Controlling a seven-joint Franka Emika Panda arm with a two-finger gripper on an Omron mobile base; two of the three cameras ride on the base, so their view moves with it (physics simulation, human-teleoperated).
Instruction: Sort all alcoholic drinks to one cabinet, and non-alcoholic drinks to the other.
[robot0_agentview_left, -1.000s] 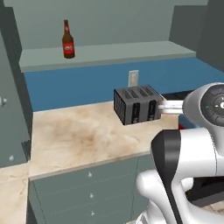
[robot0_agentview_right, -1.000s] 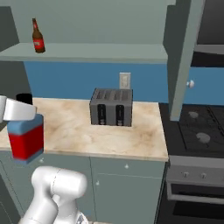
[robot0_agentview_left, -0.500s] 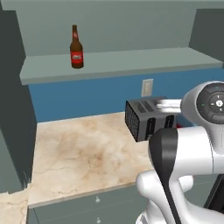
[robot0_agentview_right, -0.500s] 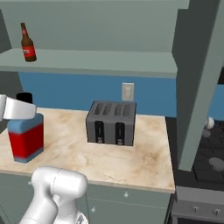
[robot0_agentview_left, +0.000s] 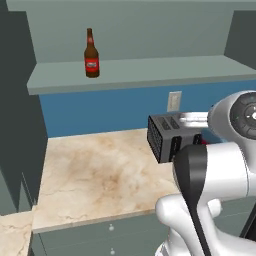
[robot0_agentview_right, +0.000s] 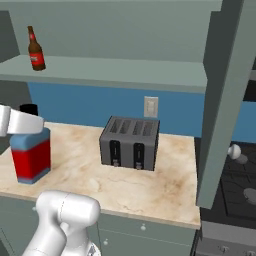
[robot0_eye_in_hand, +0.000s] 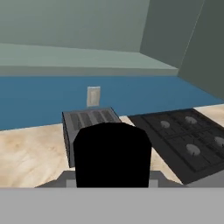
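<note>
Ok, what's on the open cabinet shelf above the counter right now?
One brown beer bottle with a red label stands upright near the shelf's left end. The rest of the visible shelf is bare. Its far right end is visible in the right base view.

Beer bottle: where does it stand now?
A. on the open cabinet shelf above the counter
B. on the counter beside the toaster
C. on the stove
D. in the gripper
A: the beer bottle stands upright on the shelf, above the counter.
</note>
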